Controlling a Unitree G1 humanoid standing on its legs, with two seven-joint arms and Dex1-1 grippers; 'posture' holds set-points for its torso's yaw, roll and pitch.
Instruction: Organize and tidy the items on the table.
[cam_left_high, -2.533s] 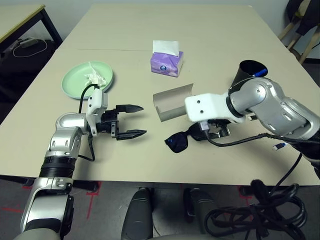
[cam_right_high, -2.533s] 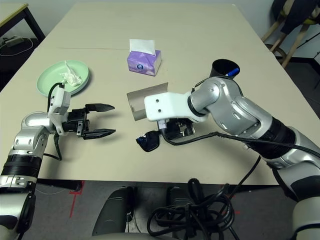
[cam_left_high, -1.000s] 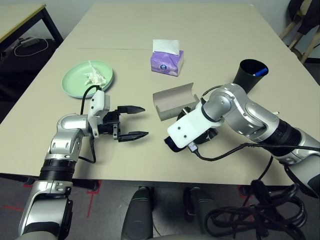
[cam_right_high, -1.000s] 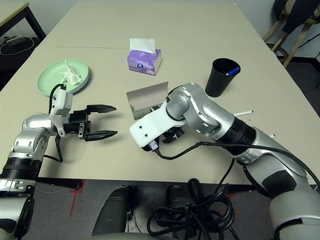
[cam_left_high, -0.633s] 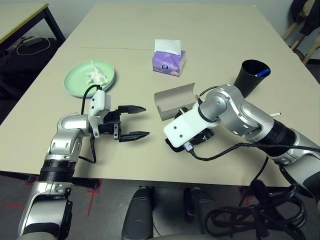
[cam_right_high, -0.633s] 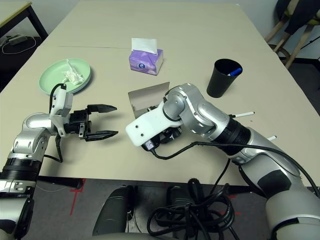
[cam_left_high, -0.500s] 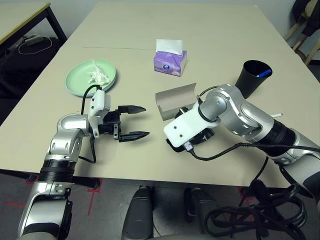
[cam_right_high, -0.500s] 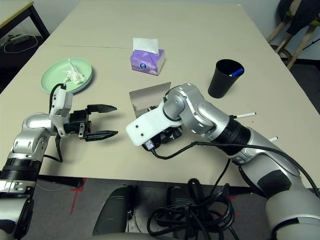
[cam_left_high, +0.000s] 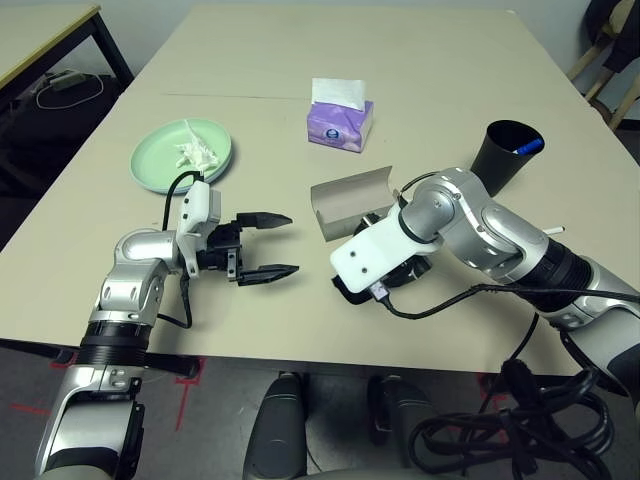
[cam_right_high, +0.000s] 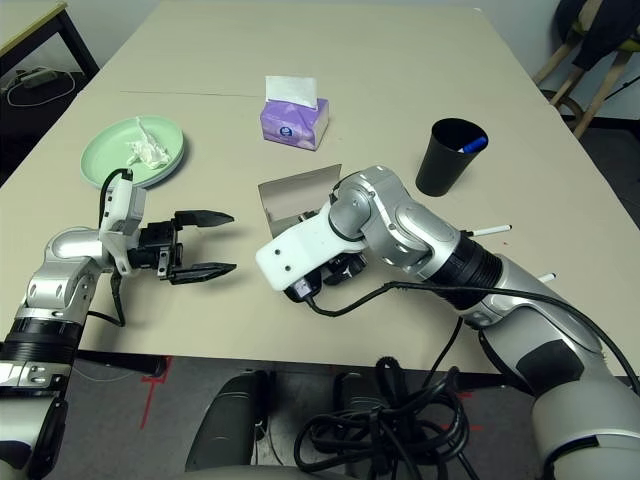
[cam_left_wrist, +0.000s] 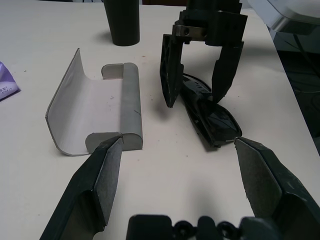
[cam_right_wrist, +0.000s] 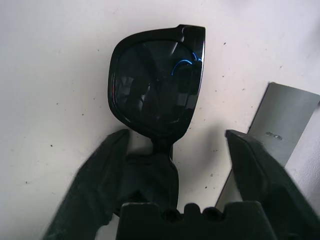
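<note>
Black sunglasses (cam_right_wrist: 155, 85) lie folded on the table (cam_left_high: 430, 60) in front of the open grey glasses case (cam_left_high: 350, 200). My right gripper (cam_left_wrist: 194, 97) points down over them, open, one finger on each side of the frame near its bridge. My left gripper (cam_left_high: 288, 243) hovers open just left of them, with nothing between its fingers. At the far left, a pale green plate (cam_left_high: 150, 165) holds a crumpled white tissue (cam_left_high: 195, 152). A black cup (cam_left_high: 503, 150) at the right holds a blue-capped pen (cam_left_high: 528, 146). White pens (cam_right_high: 490, 230) lie near my right forearm.
A purple tissue box (cam_left_high: 340, 122) stands behind the case. A smaller yellow-edged table (cam_left_high: 40, 30) is off to the far left, and chairs (cam_left_high: 610, 40) stand at the far right. My right arm's cable loops over the table's front edge.
My right wrist has rolled over and come down onto the sunglasses, then nearly stopped. The left arm has stayed still. The head view has shifted slightly.
</note>
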